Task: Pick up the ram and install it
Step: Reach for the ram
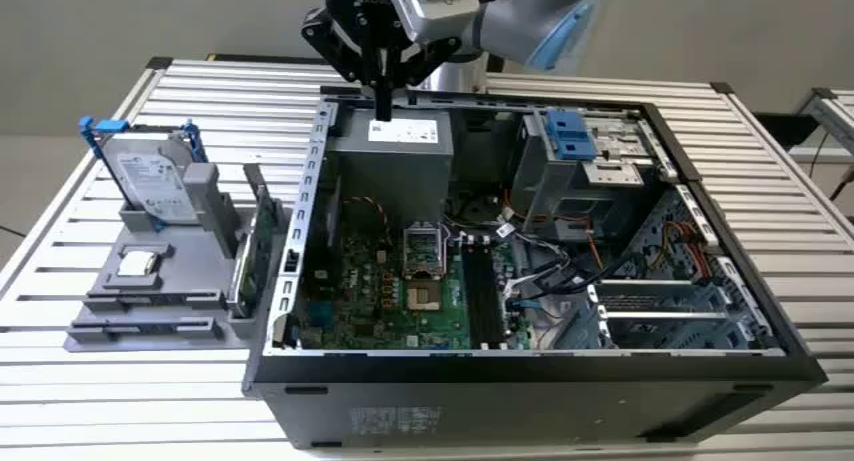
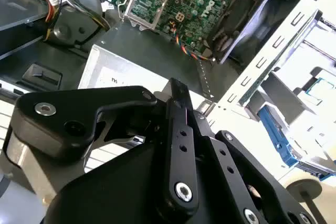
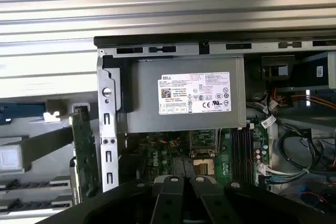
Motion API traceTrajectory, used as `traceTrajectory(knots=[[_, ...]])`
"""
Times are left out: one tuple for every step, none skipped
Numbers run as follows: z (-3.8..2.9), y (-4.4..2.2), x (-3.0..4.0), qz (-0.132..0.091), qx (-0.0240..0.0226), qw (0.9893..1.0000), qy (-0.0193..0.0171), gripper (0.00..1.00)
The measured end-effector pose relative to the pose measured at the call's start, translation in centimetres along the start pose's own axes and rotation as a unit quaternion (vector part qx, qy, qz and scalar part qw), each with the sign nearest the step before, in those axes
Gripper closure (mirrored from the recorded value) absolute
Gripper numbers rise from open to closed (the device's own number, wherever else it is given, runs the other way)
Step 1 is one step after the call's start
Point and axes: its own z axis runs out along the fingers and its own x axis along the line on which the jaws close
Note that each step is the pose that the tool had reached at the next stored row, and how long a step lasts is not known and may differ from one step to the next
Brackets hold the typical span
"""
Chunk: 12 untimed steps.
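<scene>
Gripper (image 2: 177, 93) is hovering above the power supply (image 1: 387, 151), fingers pressed together, holding nothing. We're reading the ram (image 1: 246, 273) as standing in the grey holder (image 1: 147, 281) just beside the case (image 1: 534, 376). We're risking pinching the taller card (image 1: 267, 216) next to it instead.

Nearest the gripper (image 1: 383, 106), just beneath it, you see the grey power supply (image 1: 390, 156) with its white label, inside the open computer case (image 1: 534, 376). Beyond it from the gripper lie the green motherboard (image 1: 387, 291) and its processor socket (image 1: 423, 246). Well aside of the gripper, on the slatted table (image 1: 80, 381), a grey fixture (image 1: 147, 301) carries an upright hard drive (image 1: 150, 181).
</scene>
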Motion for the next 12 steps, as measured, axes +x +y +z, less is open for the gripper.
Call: traceTrajectory(knots=[[0.0, 0.0, 0.0, 0.0, 0.0, 1.0, 0.0, 1.0], [0.0, 0.0, 0.0, 0.0, 0.0, 1.0, 0.0, 1.0], [0.0, 0.0, 0.0, 0.0, 0.0, 1.0, 0.0, 1.0], [0.0, 0.0, 0.0, 0.0, 0.0, 1.0, 0.0, 1.0], [0.0, 0.0, 0.0, 0.0, 0.0, 1.0, 0.0, 1.0], [0.0, 0.0, 0.0, 0.0, 0.0, 1.0, 0.0, 1.0], [0.0, 0.0, 0.0, 0.0, 0.0, 1.0, 0.0, 1.0], [0.0, 0.0, 0.0, 0.0, 0.0, 1.0, 0.0, 1.0], [0.0, 0.0, 0.01, 0.0, 0.0, 1.0, 0.0, 1.0], [0.0, 0.0, 0.02, 0.0, 0.0, 1.0, 0.0, 1.0], [-0.01, 0.0, 0.06, 0.0, 0.0001, 1.0, 0.0, 1.0], [-0.01, -0.01, 0.12, 0.0, 0.0, 1.0, 0.0, 1.0]])
